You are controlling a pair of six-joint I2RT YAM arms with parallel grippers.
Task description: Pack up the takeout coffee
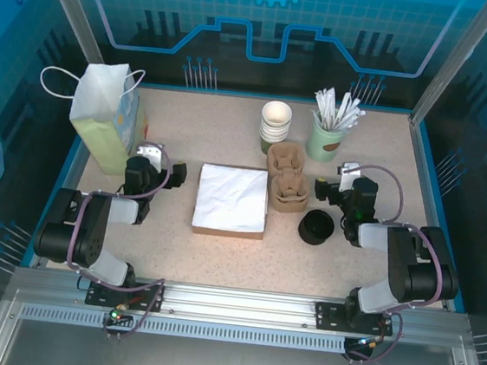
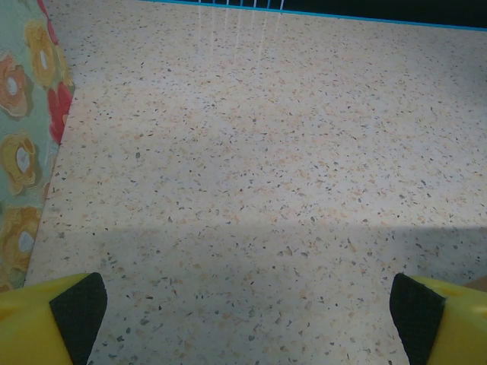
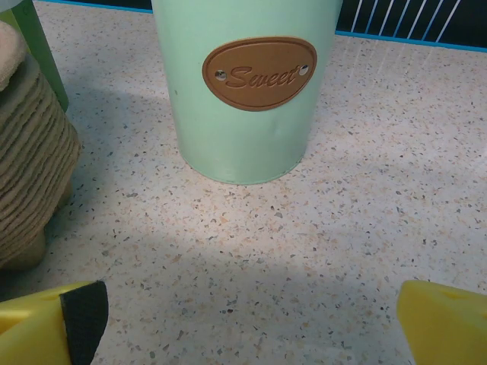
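Note:
The takeout coffee cup point(image 1: 275, 123), olive-green with a white rim and inside, stands at the back of the table; a sliver of its side point(image 3: 32, 42) shows in the right wrist view. My left gripper point(image 1: 147, 160) hovers beside the paper bag point(image 1: 104, 116). It is open point(image 2: 247, 323) over bare tabletop. My right gripper point(image 1: 342, 181) sits right of the brown pulp carrier point(image 1: 285, 180) and faces the mint-green cup point(image 3: 247, 91). It is open too point(image 3: 251, 323), with nothing between its fingers. Both grippers are well apart from the coffee cup.
A flowered bag side point(image 2: 27, 144) is close on the left gripper's left. A stack of white napkins point(image 1: 231, 200) lies mid-table and a black lid point(image 1: 315, 227) sits near the right arm. The mint cup point(image 1: 326, 141) holds white-wrapped sticks. The carrier's ribbed side point(image 3: 30, 175) stands left of the right gripper.

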